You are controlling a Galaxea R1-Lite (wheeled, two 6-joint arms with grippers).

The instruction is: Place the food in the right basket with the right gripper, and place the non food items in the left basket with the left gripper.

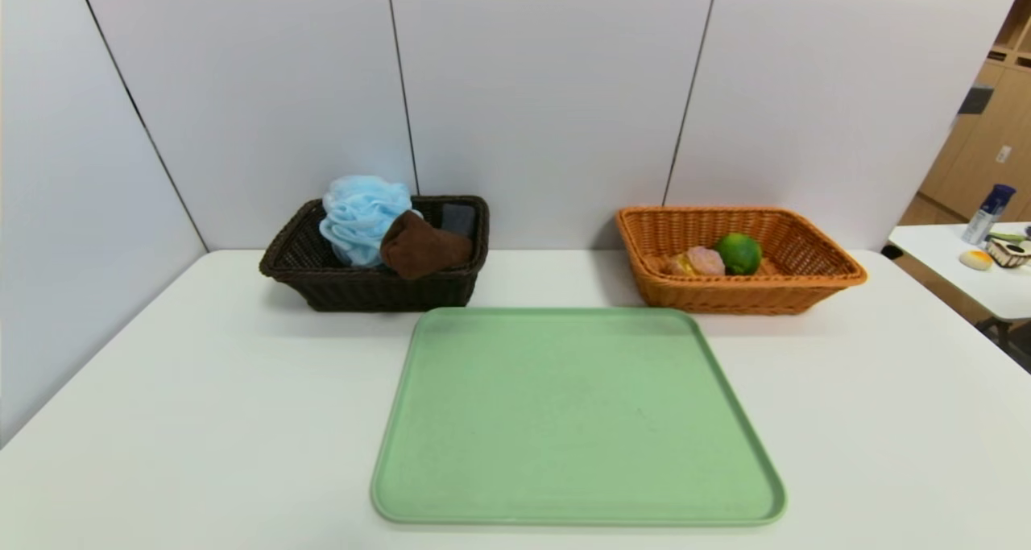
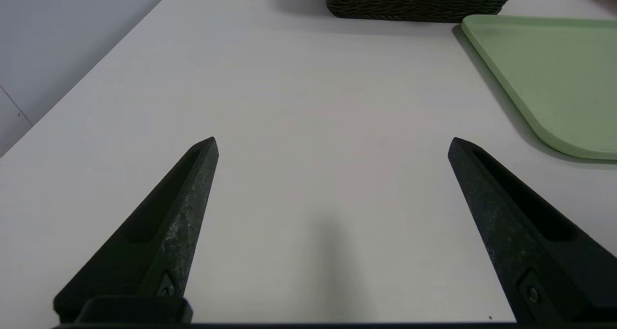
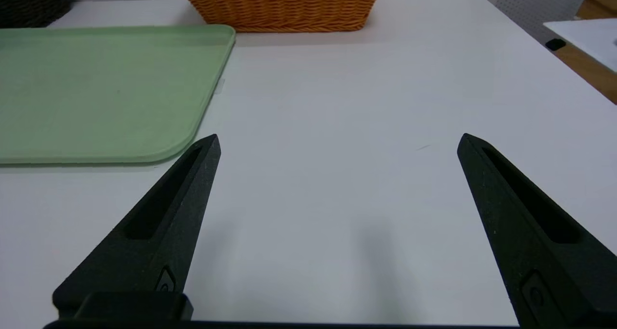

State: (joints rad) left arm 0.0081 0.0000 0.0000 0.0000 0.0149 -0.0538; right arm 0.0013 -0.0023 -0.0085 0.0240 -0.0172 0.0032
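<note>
The bun [image 1: 704, 261] and green citrus [image 1: 739, 253] lie in the orange basket [image 1: 813, 292] at two o'clock; pouf [image 1: 359, 218] and brown towel [image 1: 423, 248] fill the dark basket [image 1: 354, 291] at ten. The tray [image 1: 576, 421] is bare, and both the left gripper [image 2: 332, 143] and right gripper [image 3: 339, 141] hang spread apart and empty over the table [image 1: 161, 421], so sorting looks finished.

Two wicker baskets are counted: one dark brown basket [image 1: 354, 288] and one orange basket [image 1: 725, 296]. One green tray [image 1: 564, 421] is recorded on one white tabletop [image 1: 201, 389]. In the dark brown basket, one light blue bath pouf [image 1: 358, 216], one brown rolled towel [image 1: 423, 246] and one dark grey item [image 1: 459, 218] are counted. In the orange basket, one pinkish bun [image 1: 702, 260] and one green citrus fruit [image 1: 739, 253] are counted. Two tools are noted: one left tool [image 2: 332, 143] and one right tool [image 3: 339, 141], each with two fingers.
</note>
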